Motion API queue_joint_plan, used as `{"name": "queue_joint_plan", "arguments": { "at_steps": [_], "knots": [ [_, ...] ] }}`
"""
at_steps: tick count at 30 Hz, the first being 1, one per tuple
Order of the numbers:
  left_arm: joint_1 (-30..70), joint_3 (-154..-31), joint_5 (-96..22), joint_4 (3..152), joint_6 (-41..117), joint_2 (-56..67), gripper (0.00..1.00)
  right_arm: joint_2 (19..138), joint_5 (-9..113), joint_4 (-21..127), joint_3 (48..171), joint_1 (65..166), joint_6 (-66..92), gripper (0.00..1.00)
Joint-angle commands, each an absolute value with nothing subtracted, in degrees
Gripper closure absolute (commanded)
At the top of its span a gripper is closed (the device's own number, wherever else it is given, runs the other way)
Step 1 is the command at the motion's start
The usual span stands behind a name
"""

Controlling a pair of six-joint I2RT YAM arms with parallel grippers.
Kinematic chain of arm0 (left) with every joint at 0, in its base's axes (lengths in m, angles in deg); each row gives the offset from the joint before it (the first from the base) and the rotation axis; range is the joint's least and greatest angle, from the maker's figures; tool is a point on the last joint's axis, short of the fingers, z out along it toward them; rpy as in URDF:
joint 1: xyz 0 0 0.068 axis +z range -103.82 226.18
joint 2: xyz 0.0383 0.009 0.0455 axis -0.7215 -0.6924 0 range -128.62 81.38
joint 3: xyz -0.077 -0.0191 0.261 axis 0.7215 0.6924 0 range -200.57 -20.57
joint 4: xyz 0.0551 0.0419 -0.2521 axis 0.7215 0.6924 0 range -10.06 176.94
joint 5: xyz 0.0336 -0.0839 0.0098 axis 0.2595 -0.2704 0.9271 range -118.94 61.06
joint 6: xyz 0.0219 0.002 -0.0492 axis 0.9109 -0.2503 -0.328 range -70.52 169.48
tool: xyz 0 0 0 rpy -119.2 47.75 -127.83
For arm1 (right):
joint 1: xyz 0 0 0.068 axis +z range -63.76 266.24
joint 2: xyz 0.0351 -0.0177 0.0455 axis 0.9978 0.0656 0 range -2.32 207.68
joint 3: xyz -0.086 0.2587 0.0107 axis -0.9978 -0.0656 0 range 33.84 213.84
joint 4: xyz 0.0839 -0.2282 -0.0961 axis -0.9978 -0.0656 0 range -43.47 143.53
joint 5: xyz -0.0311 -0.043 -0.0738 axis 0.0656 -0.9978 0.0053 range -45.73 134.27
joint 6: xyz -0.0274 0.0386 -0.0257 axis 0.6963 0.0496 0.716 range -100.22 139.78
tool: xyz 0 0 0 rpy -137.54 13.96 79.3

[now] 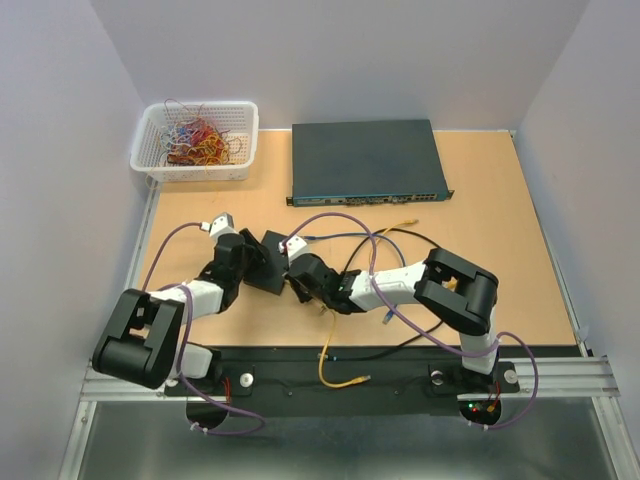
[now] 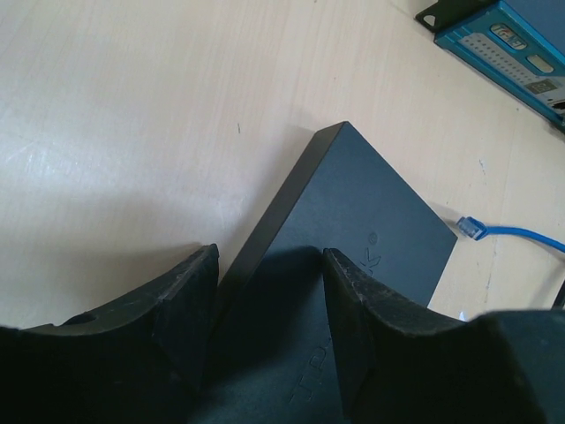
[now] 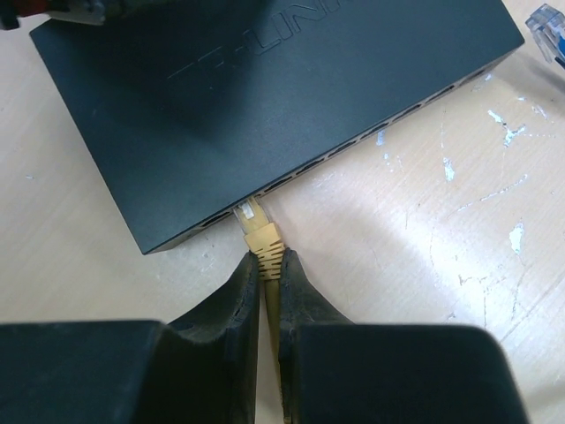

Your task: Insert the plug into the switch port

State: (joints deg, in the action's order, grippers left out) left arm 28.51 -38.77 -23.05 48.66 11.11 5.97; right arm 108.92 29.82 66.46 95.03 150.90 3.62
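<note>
Plug [image 3: 258,231] in right fingers [image 3: 231,309] meets black box's [image 3: 265,97] switch port [image 3: 238,204]; depth unclear.

R fingers [image 3: 231,309] tight on yellow plug [image 3: 259,231], tip at port [image 3: 253,200] in blk box [image 3: 265,97] long edge.

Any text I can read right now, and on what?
"-LIN": embossed on top of the small black box, right wrist view; both ends cut off or shadowed.
Same box, left wrist view: embossed marks too faint to read.
Front labels of the rack switch: too blurred.

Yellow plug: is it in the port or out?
Not fully in: the plug has only its tip at the switch port row.
</note>
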Motion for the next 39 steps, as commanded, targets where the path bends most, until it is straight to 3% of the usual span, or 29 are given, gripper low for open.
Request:
{"name": "queue_joint_plan", "arguments": {
  "at_steps": [1,11,13,16,17,20,34,39],
  "knots": [
    [23.0,-39.6,-38.4,56.0,7.6,3.0,0.40,109.7,38.3,82.5,96.3,151.5,0.4,1.00],
    [23.4,-43.2,-38.1,56.4,8.6,-1.8,0.39,110.5,41.4,81.9,97.0,151.5,1.5,0.96],
    [23.7,-43.9,-38.0,56.6,8.8,-2.3,0.39,111.0,42.2,81.5,97.5,151.5,1.7,0.88],
    [24.7,-44.3,-38.0,57.3,9.4,-2.7,0.37,111.3,42.0,81.0,97.8,151.5,2.0,0.70],
    [24.9,-44.0,-38.3,57.2,9.2,-2.4,0.37,111.2,41.5,80.5,97.7,151.5,2.2,0.59],
    [25.3,-43.4,-38.4,57.2,8.9,-1.5,0.37,110.6,39.6,79.6,97.1,151.5,2.7,0.48],
    [28.7,-45.9,-34.8,62.7,10.4,4.3,0.35,101.6,34.3,71.8,92.1,151.5,1.3,0.16],
    [31.9,-46.8,-34.9,64.2,12.0,6.5,0.34,97.8,26.4,66.3,92.7,151.5,0.9,0.07]
  ]
}}
